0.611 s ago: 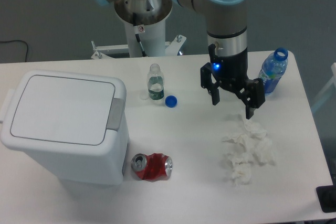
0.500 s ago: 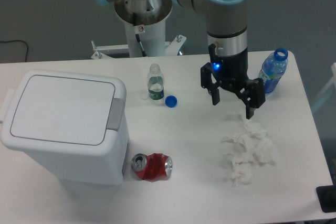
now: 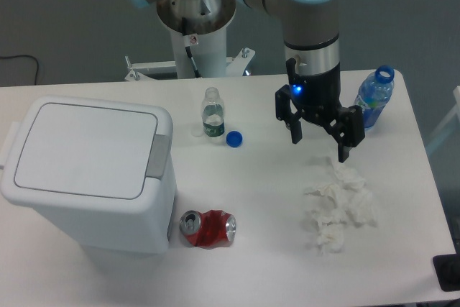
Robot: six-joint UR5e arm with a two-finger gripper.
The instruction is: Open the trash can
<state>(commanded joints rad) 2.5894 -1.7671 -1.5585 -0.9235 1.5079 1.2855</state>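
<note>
The trash can (image 3: 86,177) is a large white rectangular bin at the left of the table. Its flat lid (image 3: 85,149) lies shut, with a grey latch tab (image 3: 158,156) on its right edge. My gripper (image 3: 319,147) hangs open and empty over the right half of the table, well to the right of the bin, high above a pile of crumpled white tissue (image 3: 338,206). Its two black fingers (image 3: 343,150) point down and stand wide apart.
A crushed red soda can (image 3: 208,228) lies beside the bin's front right corner. A small clear bottle (image 3: 211,113) and a blue cap (image 3: 233,139) stand mid-table. A blue-tinted bottle (image 3: 374,98) stands at the right. The robot's base column (image 3: 194,41) rises behind the table.
</note>
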